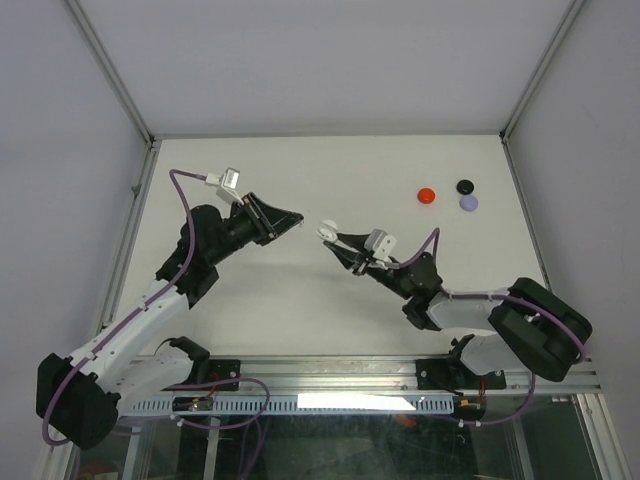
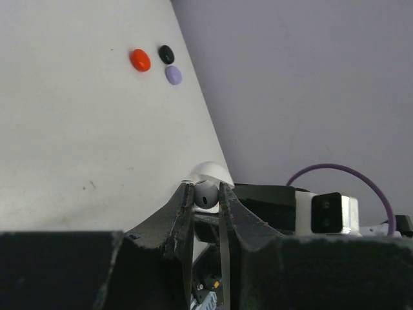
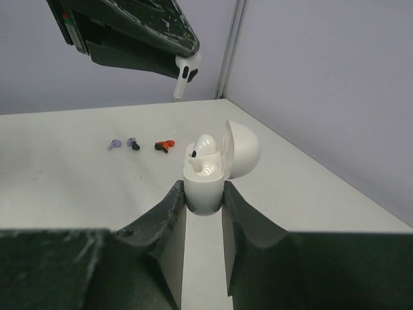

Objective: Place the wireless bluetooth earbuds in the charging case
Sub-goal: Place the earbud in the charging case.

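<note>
Left hand [image 2: 206, 195] pinches the white bud [image 3: 185, 72] by its head. The stem hangs straight down, long axis upright, poking out below the fingertips. The bud hovers near the case [image 3: 206, 184], higher and to its left in the right wrist view, not touching it. Right hand [image 3: 204, 194] clamps the case upright, lid swung open to the right. Red case [image 1: 427, 195], black case [image 1: 465, 186] and lavender case [image 1: 468, 202] lie clustered far back on the counter [image 1: 300, 290], well apart from both hands.

a white table [image 1: 300, 310] sits between plain grey walls [image 1: 330, 60] with metal corner posts [image 1: 110, 70].
</note>
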`<move>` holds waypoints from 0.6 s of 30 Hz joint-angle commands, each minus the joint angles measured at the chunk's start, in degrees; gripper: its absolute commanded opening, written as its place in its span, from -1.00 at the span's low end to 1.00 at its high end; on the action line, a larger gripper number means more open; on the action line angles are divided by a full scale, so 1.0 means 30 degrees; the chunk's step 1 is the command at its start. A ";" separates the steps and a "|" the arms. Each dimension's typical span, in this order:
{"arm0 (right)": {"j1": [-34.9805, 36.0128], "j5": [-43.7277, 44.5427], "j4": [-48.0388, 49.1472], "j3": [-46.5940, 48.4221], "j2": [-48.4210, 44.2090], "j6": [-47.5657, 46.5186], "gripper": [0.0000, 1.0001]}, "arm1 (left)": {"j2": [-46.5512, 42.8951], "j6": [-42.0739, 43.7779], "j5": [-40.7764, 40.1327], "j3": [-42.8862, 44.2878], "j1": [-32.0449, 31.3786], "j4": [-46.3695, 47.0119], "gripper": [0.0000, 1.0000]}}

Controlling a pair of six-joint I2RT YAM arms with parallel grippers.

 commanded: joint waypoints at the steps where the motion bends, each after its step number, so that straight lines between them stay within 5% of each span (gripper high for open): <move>1: 0.0183 0.1044 0.2501 0.0902 0.0404 -0.0107 -1.00 | -0.0290 -0.0800 0.0283 -0.0038 -0.0869 0.3581 -1.00; 18: 0.0323 0.1727 0.4077 0.0725 0.0828 0.0855 -1.00 | 0.2055 -0.0592 -0.1285 -0.0287 -0.3826 0.6928 -1.00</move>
